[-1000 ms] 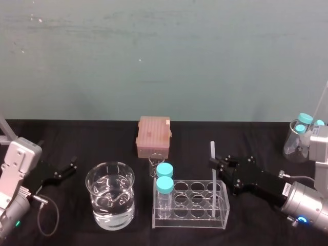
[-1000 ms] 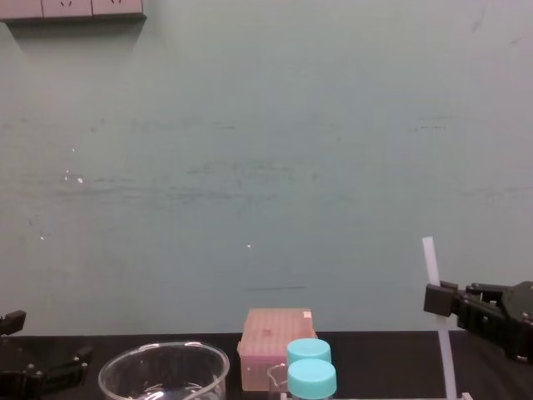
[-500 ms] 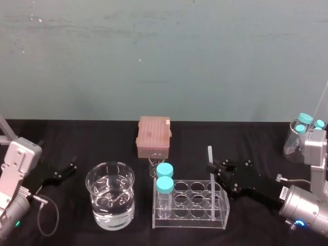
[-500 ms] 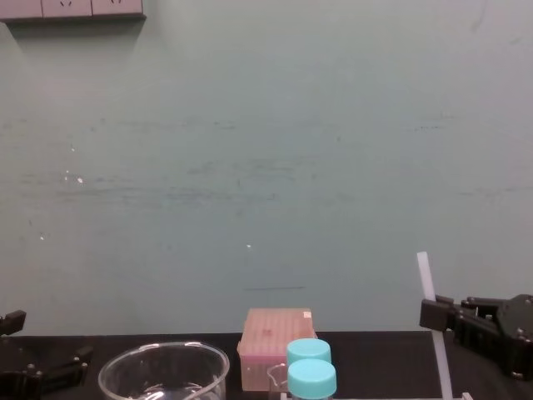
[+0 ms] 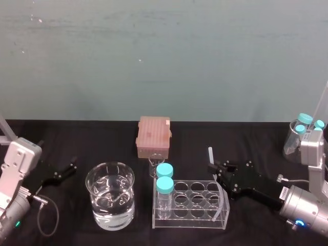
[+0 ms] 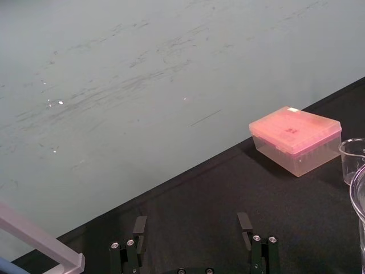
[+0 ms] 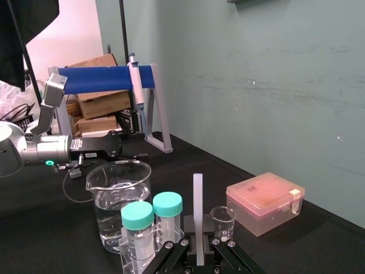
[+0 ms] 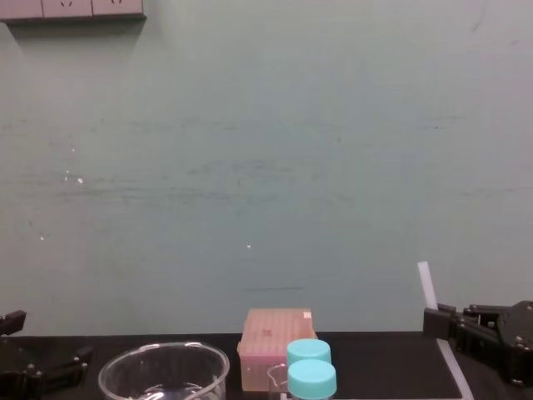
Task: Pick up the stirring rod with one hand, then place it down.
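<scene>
Head view: the right hand (image 5: 214, 168) is closed on the tilted stirring rod (image 5: 210, 155), whose lower end sits in the clear rack (image 5: 192, 206) at its right side. Two blue-capped bottles (image 5: 164, 180) stand in its left column. A water-filled beaker (image 5: 110, 202) stands beside it. The left hand (image 5: 64, 171) rests open near the table (image 5: 256, 138)'s left edge.

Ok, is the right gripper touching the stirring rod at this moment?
Touching. The right wrist view shows the right gripper closed on the stirring rod from both sides, with no gap.
</scene>
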Robot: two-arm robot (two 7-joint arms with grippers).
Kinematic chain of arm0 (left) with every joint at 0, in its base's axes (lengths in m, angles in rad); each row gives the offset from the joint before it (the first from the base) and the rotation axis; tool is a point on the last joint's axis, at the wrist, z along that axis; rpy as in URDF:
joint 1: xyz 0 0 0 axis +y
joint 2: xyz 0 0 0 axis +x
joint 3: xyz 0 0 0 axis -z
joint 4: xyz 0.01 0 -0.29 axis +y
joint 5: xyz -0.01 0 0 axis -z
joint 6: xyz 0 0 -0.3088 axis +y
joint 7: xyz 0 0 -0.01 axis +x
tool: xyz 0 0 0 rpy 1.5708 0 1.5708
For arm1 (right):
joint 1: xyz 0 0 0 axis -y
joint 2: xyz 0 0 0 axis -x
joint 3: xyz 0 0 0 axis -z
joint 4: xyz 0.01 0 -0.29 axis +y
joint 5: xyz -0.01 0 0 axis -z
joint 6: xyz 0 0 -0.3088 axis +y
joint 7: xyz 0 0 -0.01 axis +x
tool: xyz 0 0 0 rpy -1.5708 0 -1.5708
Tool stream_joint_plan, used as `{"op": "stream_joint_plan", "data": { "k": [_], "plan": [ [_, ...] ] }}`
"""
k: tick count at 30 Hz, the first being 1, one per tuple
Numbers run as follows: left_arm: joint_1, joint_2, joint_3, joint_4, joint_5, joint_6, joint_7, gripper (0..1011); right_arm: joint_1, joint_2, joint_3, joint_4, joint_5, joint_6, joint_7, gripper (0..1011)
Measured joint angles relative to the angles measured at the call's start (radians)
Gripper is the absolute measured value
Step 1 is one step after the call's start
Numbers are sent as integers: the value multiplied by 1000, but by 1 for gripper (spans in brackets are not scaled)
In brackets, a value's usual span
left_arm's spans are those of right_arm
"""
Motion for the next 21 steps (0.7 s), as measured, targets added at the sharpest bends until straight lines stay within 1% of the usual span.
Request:
{"op": "stream_joint_plan", "data": {
  "k": [8, 13, 15, 16, 17, 19, 21],
  "plan": [
    [0, 0, 0, 0, 0, 0, 0, 1005, 0, 0, 0, 0, 2, 1, 1, 66],
    [0, 0, 0, 0, 0, 0, 0, 1005, 1, 0, 0, -1, 3, 3, 1, 189],
    [0, 0, 0, 0, 0, 0, 0, 1005, 1, 0, 0, -1, 3, 3, 1, 268],
    [0, 0, 0, 0, 0, 0, 0, 1005, 1, 0, 0, -1, 3, 3, 2, 281],
    [0, 0, 0, 0, 0, 0, 0, 1005, 1, 0, 0, -1, 4, 3, 2, 339],
    [0, 0, 0, 0, 0, 0, 0, 1005, 1, 0, 0, -1, 4, 3, 2, 386],
    [0, 0, 0, 0, 0, 0, 0, 1005, 1, 0, 0, -1, 4, 3, 2, 468]
  ]
}}
